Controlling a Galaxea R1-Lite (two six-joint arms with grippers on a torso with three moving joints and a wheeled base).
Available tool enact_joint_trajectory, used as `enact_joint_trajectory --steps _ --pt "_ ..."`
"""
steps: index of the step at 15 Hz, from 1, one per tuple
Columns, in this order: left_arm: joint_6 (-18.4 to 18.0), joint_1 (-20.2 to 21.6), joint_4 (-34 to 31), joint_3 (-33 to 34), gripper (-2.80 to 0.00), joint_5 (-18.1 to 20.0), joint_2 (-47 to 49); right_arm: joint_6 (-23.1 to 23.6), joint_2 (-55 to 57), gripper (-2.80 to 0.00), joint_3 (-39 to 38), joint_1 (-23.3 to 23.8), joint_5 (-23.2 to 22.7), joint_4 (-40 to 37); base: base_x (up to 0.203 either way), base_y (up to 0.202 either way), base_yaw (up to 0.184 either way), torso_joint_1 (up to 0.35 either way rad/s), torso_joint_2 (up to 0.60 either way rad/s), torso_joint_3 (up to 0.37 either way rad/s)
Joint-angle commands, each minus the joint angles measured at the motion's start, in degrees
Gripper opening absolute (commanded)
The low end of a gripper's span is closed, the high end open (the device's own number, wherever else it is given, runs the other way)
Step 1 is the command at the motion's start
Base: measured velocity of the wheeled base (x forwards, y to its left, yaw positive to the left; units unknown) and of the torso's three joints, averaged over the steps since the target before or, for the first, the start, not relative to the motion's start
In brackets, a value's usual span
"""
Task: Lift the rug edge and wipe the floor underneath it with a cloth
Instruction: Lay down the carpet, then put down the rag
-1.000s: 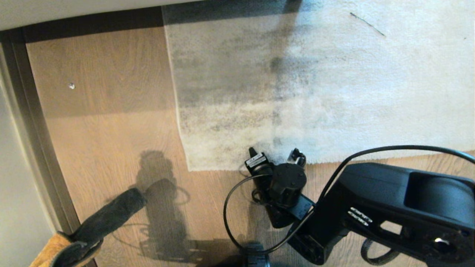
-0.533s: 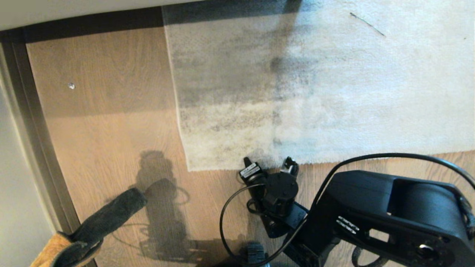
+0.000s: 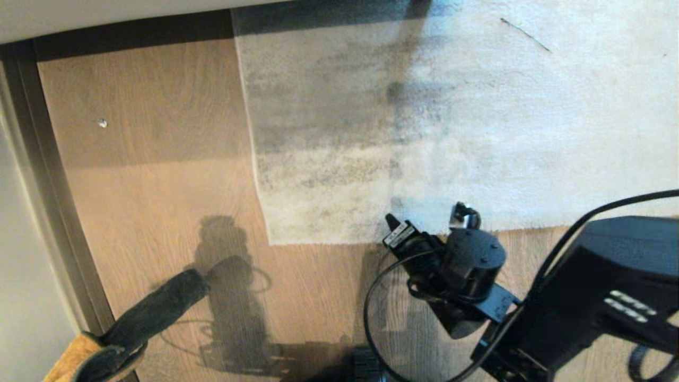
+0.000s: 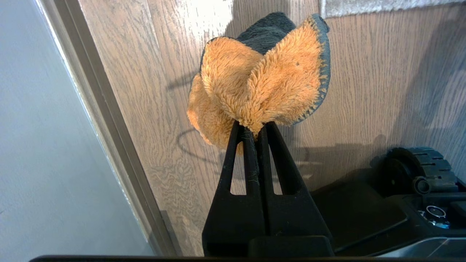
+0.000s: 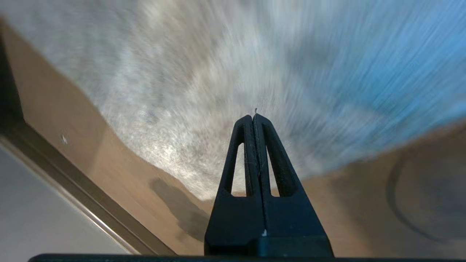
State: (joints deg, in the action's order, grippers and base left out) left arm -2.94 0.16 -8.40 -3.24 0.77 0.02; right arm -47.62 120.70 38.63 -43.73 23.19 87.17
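The grey mottled rug lies flat on the brown wood floor (image 3: 159, 185), its near rug edge (image 3: 339, 240) ending in a square corner (image 3: 271, 242). My right arm's wrist (image 3: 469, 262) hangs over that edge, right of the corner, with the fingertips showing in the head view. In the right wrist view my right gripper (image 5: 254, 117) is shut and empty, pointing at the rug (image 5: 204, 91) just past its border. My left gripper (image 4: 253, 125) is shut on the mustard-orange cloth (image 4: 262, 80), low at the left. The cloth's dark reverse (image 3: 154, 310) hangs above the floor.
A dark skirting strip (image 3: 132, 29) runs along the far wall and a metal threshold strip (image 3: 48, 212) borders the floor at the left. A small pale speck (image 3: 102, 123) lies on the planks. My base's wheel (image 4: 418, 171) sits close by. A black cable (image 3: 371, 318) loops under the right wrist.
My right arm has swung to the right along the rug's near edge, still shut. The left gripper and the cloth have stayed where they were.
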Motion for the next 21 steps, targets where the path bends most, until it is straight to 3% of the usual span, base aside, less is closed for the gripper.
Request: enact_joint_trajectory --steps 1,3,5,9,13,18,21 --pt "-0.04 0.02 -0.04 -0.01 -2.80 0.02 -0.02 4.39 -10.26 -2.80 -6.08 2.58 -2.21 2.77 0.000 0.000 0.000 0.000 0.00 0.000" --pt "-0.05 0.02 -0.04 -0.01 -2.80 0.02 -0.02 13.68 -18.29 -2.80 -12.87 8.59 -7.51 2.49 0.000 0.000 0.000 0.000 0.00 0.000" --pt "-0.02 0.10 -0.04 -0.01 -2.80 0.02 -0.02 18.88 -27.50 -2.80 -18.85 13.87 -13.33 0.02 0.000 0.000 0.000 0.000 0.00 0.000" --pt "-0.02 0.02 0.03 -0.01 -2.80 0.02 -0.02 28.46 -47.75 -2.80 -33.00 24.46 -20.22 -9.19 0.000 0.000 0.000 0.000 0.00 0.000" --pt "0.04 0.02 -0.04 -0.01 -2.80 0.02 -0.02 38.53 -72.52 -2.80 -37.06 34.77 -27.13 -33.97 0.000 0.000 0.000 0.000 0.00 0.000" --pt "0.02 0.02 -0.02 -0.01 -2.80 0.02 -0.02 51.03 -101.12 -2.80 -38.06 39.18 -29.56 -72.37 0.000 0.000 0.000 0.000 0.00 0.000" --pt "0.04 0.10 0.05 -0.01 -2.80 0.02 -0.02 54.67 -106.26 -2.80 -37.68 40.97 -29.55 -83.49 0.000 0.000 0.000 0.000 0.00 0.000"
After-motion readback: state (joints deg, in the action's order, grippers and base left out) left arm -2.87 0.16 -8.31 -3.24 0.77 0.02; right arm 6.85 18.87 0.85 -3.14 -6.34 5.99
